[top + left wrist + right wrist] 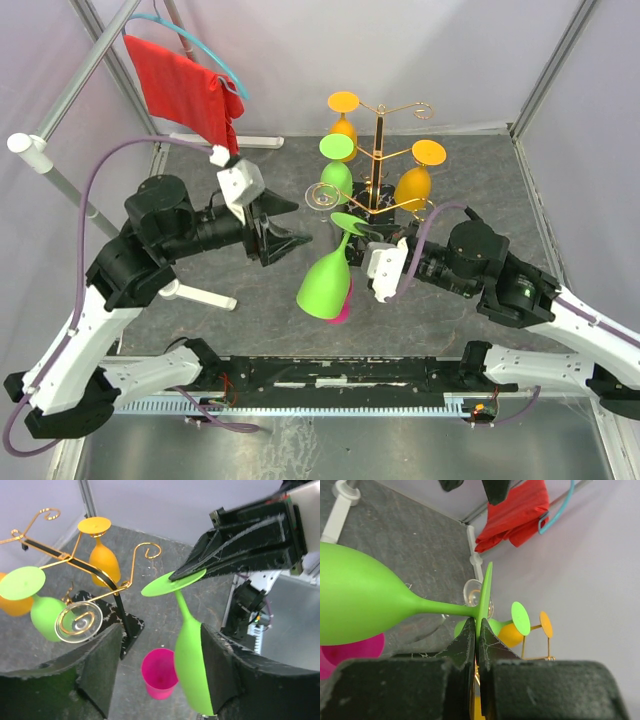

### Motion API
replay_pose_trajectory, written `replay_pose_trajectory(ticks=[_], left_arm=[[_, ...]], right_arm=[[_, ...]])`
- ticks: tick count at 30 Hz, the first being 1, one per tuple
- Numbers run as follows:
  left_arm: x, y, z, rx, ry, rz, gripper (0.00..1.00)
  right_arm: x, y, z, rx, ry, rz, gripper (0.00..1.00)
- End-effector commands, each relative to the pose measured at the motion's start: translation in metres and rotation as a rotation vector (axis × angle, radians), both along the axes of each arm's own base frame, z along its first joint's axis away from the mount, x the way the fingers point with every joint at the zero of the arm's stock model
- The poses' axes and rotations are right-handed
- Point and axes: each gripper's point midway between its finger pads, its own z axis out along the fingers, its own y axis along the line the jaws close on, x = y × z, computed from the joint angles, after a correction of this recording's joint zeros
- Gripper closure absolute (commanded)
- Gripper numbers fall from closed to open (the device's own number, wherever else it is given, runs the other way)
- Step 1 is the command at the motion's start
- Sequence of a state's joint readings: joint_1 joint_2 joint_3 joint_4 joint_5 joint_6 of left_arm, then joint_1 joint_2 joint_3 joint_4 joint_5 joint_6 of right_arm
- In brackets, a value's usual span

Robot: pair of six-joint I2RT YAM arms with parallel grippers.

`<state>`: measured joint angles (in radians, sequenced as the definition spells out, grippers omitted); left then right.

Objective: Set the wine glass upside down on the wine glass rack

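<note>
My right gripper [358, 232] [477, 630] is shut on the flat foot of a green wine glass [325, 285] [355, 602]. It holds the glass upside down and tilted, bowl hanging low to the left. The gold wire rack [378, 150] [117, 587] stands just behind, with its black marble base mostly hidden. Two orange glasses, a green one [337, 175] and a clear one [322, 195] hang on it. My left gripper [300, 225] [160, 667] is open. In the left wrist view the green bowl [192, 665] lies close against its right finger [220, 670]; I cannot tell whether they touch.
A pink cup [340, 312] [159, 672] stands on the table under the held glass. A red cloth [185, 90] hangs on a hanger at the back left. A white stand foot [190, 292] lies at the left. Purple walls close in the sides.
</note>
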<state>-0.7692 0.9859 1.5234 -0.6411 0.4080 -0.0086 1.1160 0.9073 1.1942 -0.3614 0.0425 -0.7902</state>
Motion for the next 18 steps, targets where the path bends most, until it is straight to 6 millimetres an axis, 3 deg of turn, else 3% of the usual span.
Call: replay_pose_trajectory(ticks=[1, 5, 7, 18], left_arm=[[-0.008, -0.004, -0.008, 0.04, -0.269, -0.126, 0.34], [-0.002, -0.004, -0.037, 0.095, -0.353, -0.134, 0.46], [0.0, -0.003, -0.043, 0.096, -0.404, -0.13, 0.52], [-0.006, 0.012, -0.023, -0.013, -0.667, -0.065, 0.68]], right_arm=[[-0.019, -0.001, 0.023, 0.05, -0.013, 0.096, 0.99], [-0.024, 0.007, 0.021, 0.034, 0.031, 0.131, 0.99], [-0.026, 0.011, 0.018, 0.016, 0.055, 0.15, 0.99], [-0.026, 0.023, -0.004, -0.06, 0.088, 0.181, 0.99]])
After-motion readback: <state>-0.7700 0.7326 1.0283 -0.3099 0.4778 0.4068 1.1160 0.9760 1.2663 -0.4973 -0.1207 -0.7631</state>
